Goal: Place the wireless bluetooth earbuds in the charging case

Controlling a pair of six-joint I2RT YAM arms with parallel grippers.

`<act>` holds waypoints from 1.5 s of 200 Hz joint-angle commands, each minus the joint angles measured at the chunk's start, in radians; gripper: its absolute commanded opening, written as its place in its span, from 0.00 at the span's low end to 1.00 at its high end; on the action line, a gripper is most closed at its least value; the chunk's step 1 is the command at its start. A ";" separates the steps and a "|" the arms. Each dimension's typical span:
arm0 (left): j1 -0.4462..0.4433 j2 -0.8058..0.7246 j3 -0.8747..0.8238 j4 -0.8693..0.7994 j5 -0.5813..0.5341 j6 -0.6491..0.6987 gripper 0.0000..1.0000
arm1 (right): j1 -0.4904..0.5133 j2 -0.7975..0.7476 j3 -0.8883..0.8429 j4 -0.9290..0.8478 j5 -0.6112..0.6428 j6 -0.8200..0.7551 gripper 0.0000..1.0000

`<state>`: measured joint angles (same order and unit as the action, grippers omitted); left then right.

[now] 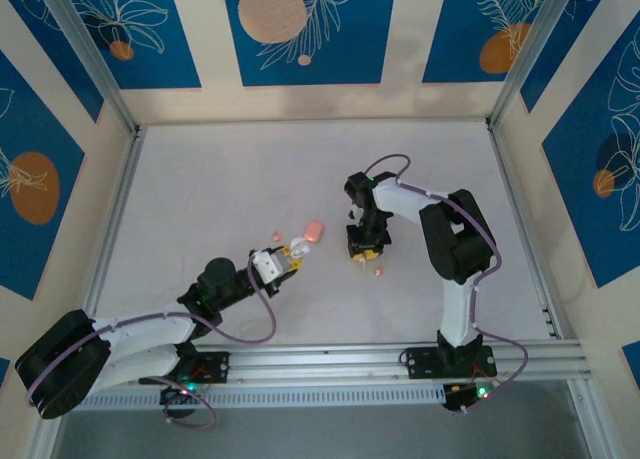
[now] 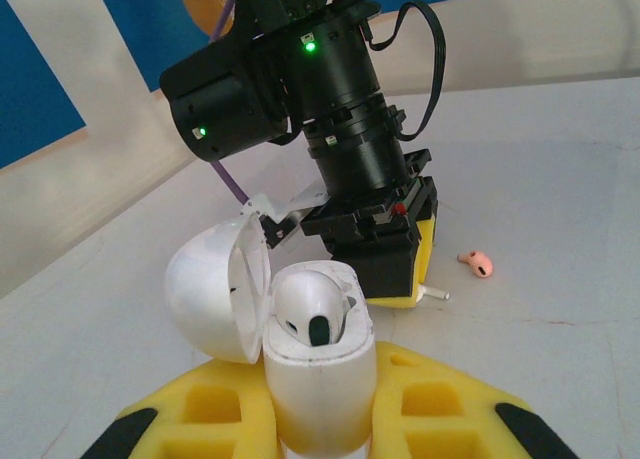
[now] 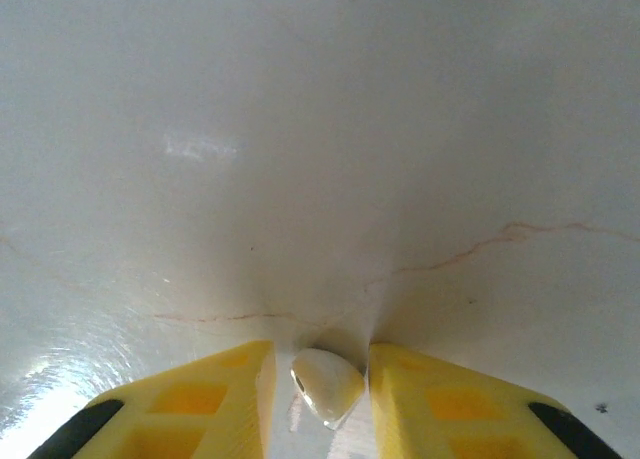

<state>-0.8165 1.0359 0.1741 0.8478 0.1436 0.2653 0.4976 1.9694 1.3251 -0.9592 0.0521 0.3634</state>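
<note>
A pale grey table [image 1: 230,169] is lying inside cream walls carrying blue panels [image 1: 305,29] with orange discs and white leaf drawings. The left gripper [image 2: 325,404] is clamping the white charging case [image 2: 318,369], which is standing upright, long axis vertical, mouth up. Its lid [image 2: 205,289] is hanging open leftward, with one white earbud [image 2: 310,304] sitting inside. A pink earbud [image 1: 277,236] and the pink case [image 1: 314,229] are lying just beyond. The right gripper [image 1: 365,247], pointing down, is part open around a second white earbud [image 3: 325,384] at the table. Beside it another pink earbud [image 2: 478,264] is lying, stem pointing left.
</note>
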 commanded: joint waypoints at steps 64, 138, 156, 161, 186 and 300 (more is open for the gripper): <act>-0.012 -0.045 -0.001 -0.021 -0.018 0.016 0.16 | 0.025 0.019 -0.007 -0.048 0.039 0.019 0.32; -0.013 -0.043 -0.001 -0.021 -0.016 0.012 0.16 | 0.047 0.013 -0.026 -0.068 0.074 0.032 0.32; -0.013 -0.043 -0.002 -0.020 -0.016 0.013 0.16 | 0.048 0.010 -0.030 -0.058 0.074 0.031 0.28; -0.012 -0.043 -0.001 -0.021 -0.016 0.011 0.16 | 0.047 0.010 -0.031 -0.056 0.074 0.031 0.28; -0.013 -0.043 -0.001 -0.024 -0.018 0.011 0.16 | 0.048 0.004 -0.033 -0.052 0.078 0.029 0.25; -0.013 0.205 0.031 0.098 -0.004 0.003 0.16 | 0.053 -0.223 -0.202 0.212 0.065 0.064 0.21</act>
<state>-0.8165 1.1568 0.1772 0.8444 0.1287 0.2653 0.5377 1.8114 1.1652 -0.8501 0.1314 0.3950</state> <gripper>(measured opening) 0.179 0.216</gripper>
